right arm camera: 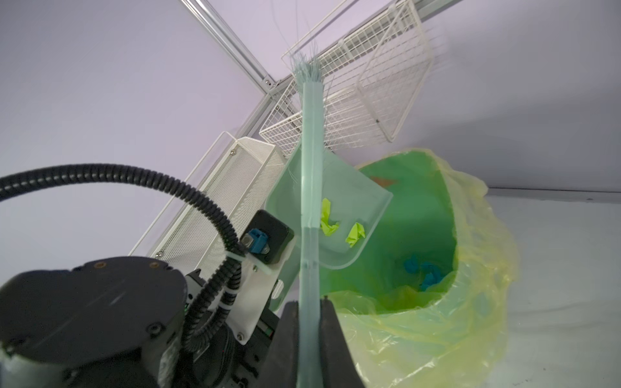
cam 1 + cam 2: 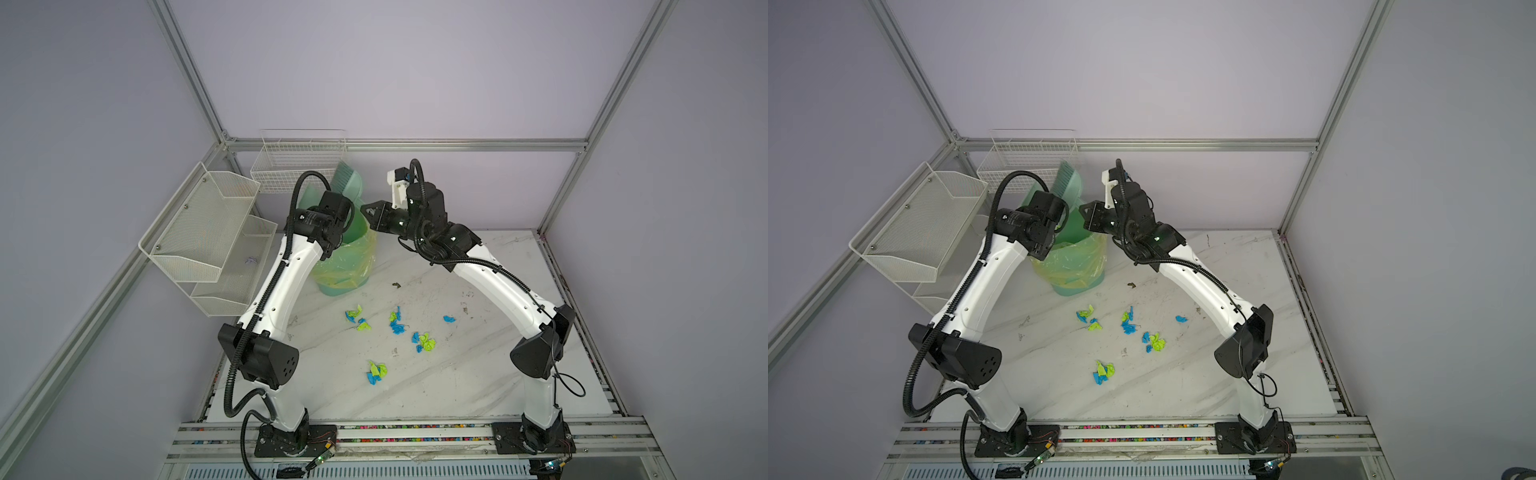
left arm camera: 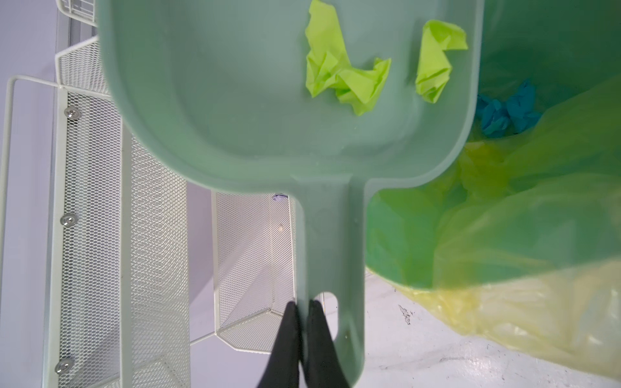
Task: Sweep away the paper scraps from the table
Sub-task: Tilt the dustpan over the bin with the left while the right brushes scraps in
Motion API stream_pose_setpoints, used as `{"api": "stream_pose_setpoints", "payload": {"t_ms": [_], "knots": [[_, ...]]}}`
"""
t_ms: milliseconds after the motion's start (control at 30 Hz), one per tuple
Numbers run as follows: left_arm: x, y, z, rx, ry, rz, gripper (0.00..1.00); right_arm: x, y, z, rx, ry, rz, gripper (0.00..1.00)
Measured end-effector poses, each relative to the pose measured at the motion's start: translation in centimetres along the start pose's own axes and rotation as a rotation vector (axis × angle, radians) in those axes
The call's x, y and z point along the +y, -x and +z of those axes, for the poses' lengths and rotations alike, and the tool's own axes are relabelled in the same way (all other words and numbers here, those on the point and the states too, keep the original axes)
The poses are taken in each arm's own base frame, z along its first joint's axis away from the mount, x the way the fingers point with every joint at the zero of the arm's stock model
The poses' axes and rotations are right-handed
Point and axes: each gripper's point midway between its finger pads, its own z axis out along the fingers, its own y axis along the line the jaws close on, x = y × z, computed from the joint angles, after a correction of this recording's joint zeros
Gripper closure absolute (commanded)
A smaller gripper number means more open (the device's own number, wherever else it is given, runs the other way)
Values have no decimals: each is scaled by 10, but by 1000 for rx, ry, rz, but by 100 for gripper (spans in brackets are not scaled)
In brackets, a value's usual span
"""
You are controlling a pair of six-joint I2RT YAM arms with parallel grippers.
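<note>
Now, scraps [image 3: 342,74] in dustpan [image 3: 235,100]; left pincer [image 3: 303,305] tight on handle [image 3: 331,242], right pincer [image 1: 309,305] on brush [image 1: 311,151].

In both top views dustpan [image 2: 354,188] mostly hidden behind left arm [image 2: 286,274]; brush [image 2: 342,171] blurred at bristle end.

Robot lab cell: aluminium frame [image 2: 407,144], plain lilac walls [image 2: 415,62], bench-mounted arms [image 2: 282,270].

The paper scraps [image 2: 395,322] are small crumpled wads of bright blue and neon yellow-green. Four loose clusters and a lone blue bit [image 2: 449,319] lie mid-bench [image 2: 457,386], on its white marble-patterned, grey-veined, scuffed top. Two yellow-green wads [image 3: 339,74] rest in a pale green dustpan [image 3: 218,100]; blue wads [image 3: 507,114] lie inside the lined bin [image 3: 554,50].
</note>
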Motion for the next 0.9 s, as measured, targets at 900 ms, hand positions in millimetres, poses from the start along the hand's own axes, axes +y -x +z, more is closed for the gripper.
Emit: {"api": "stream_pose_setpoints", "payload": {"t_ms": [900], "knots": [[10,-7,-2,-6,-37,-47,100,-68,-47,24,65,-291,-23,100]]}}
